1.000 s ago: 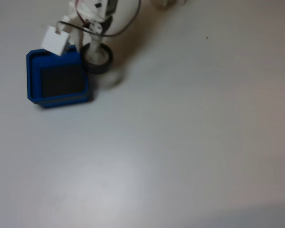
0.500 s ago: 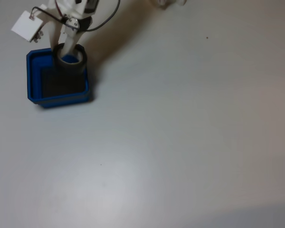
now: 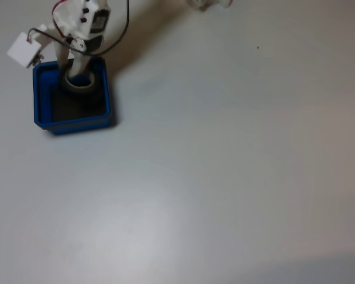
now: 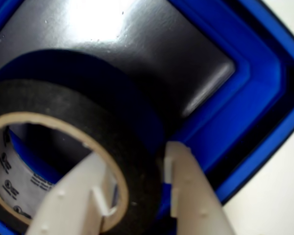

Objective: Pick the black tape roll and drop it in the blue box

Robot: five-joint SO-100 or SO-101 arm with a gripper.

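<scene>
While we hover over the blue box (image 3: pixel 44 112) at upper left, our gripper (image 4: pixel 139 188) pinches the black tape roll (image 4: pixel 63 105) through its wall (light, stiff, probably grippy).

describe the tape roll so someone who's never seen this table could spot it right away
Find the blue box near the table's upper left corner in the fixed view. Over its back part, the white gripper pinches a small ring, the black tape roll; its pale beige inner core sets it apart from the box's dark bottom.
</scene>
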